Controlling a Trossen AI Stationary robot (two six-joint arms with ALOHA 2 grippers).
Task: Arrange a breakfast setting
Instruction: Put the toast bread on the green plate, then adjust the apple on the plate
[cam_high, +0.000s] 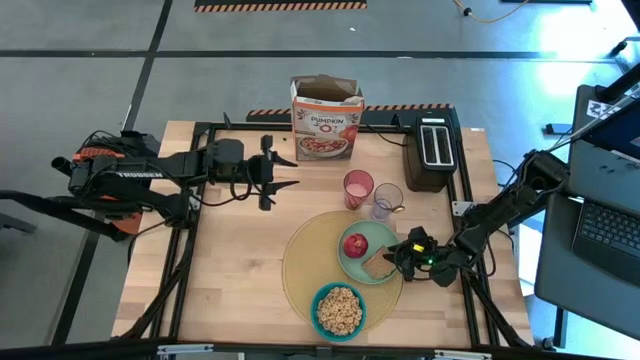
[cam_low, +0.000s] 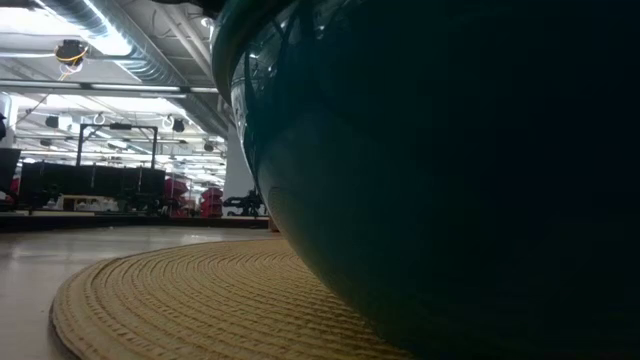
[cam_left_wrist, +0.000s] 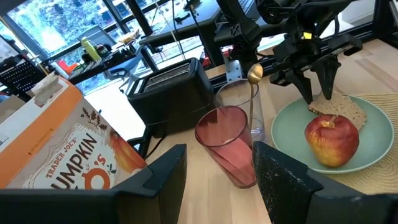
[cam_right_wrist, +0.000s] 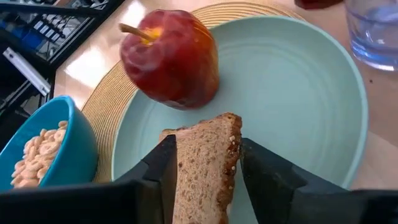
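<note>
Brown toast lies between the parted right gripper fingers, on the pale green plate edge; the red apple sits just ahead. Left gripper is held spread, well apart over bare table.

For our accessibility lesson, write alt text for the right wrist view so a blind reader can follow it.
The right end effector has its fingers parted around a slice of brown toast on a pale green plate. A red apple sits on the plate beyond it. A blue bowl of cereal stands beside the plate on a round yellow placemat.
</note>
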